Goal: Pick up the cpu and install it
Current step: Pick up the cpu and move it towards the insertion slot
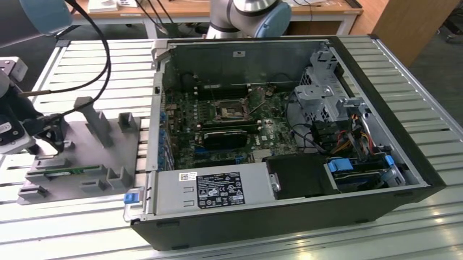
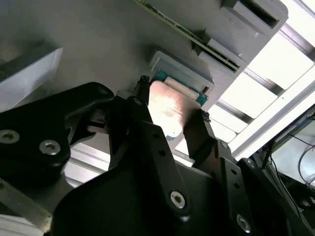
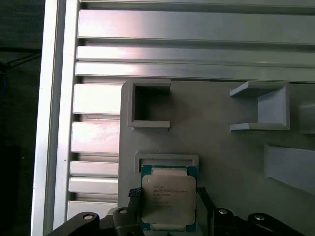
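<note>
My tool (image 2: 173, 102) at the cpu (image 3: 168, 196), seated in a pocket of the grey fixture (image 3: 221, 162).
The tool had one finger on each side of the cpu; I could not tell whether either finger touched it. The exterior view showed the fixture on the table (image 1: 94, 65) beside the open computer case (image 1: 376, 81), which held the motherboard (image 1: 217, 116).

An open computer case (image 1: 304, 216) lies on the slatted metal table (image 1: 405, 70) and takes up the middle. Inside, the motherboard (image 1: 217, 124) faces up, its square socket (image 1: 231, 111) near the centre. The power supply (image 1: 210, 189) sits at six o'clock and the drive bays (image 1: 354, 162) at four. At nine o'clock a grey fixture plate (image 1: 76, 154) carries upright holders and a green memory stick (image 1: 69, 171). The gripper (image 1: 49, 140) hangs low over that plate's nine o'clock edge, with cables (image 1: 108, 54) looping in from eleven.
</note>
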